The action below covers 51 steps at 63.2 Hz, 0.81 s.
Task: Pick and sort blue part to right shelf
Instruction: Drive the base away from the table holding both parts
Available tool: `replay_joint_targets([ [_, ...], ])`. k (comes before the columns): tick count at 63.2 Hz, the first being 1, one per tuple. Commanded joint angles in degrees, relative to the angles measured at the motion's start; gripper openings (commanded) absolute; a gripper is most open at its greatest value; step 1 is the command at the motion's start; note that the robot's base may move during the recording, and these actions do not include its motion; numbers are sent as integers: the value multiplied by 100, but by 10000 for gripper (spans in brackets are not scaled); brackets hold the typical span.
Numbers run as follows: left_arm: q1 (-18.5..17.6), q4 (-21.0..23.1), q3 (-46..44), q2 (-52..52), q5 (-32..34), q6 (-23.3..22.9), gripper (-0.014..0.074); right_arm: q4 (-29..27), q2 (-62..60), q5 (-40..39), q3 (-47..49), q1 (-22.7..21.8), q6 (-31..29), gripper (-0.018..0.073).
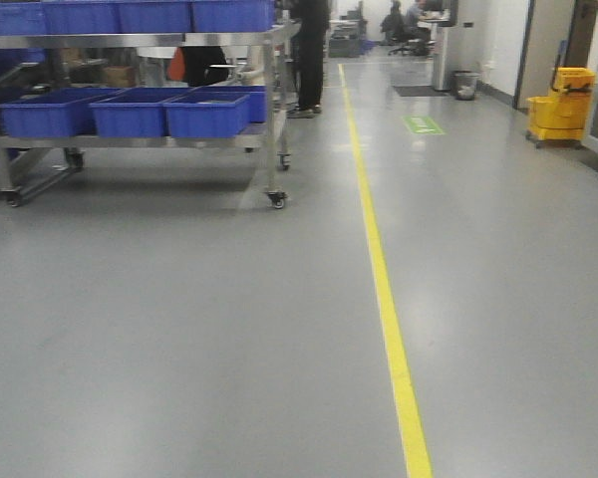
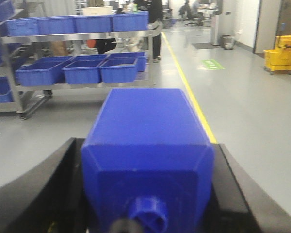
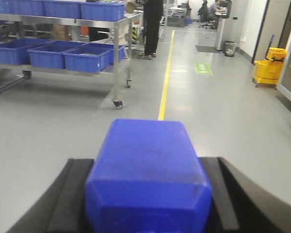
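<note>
L gripper (image 2: 148, 145) clamped on the blue part (image 2: 145, 116), black fingers (image 2: 39, 194) tight to both sides, round knob cap (image 2: 148, 218) centred on the end nearest the cam. R gripper (image 3: 148, 162) closed round a blue block (image 3: 146, 189); no cap in view, so can't tell which kind. Both above the grey floor (image 1: 179, 329). Ahead-left, well apart, the right shelf (image 1: 130, 40): steel frame on castors w/ blue bins (image 1: 207, 115) on both tiers. Yellow line (image 1: 384, 289) runs past it; person in black (image 1: 309, 50) at its far end; yellow mop bucket (image 1: 560, 105) far right
</note>
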<state>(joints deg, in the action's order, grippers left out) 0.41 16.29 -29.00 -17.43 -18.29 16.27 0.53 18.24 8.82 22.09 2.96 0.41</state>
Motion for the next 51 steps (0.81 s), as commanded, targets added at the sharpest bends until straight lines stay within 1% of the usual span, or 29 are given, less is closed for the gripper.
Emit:
replay_joint_targets([
  [1, 9, 34, -167, -42, 504, -13, 261, 54, 38, -534, 185, -38, -41, 399],
  [51, 9, 34, -167, -42, 504, -13, 261, 54, 38, -534, 185, -38, -41, 399],
])
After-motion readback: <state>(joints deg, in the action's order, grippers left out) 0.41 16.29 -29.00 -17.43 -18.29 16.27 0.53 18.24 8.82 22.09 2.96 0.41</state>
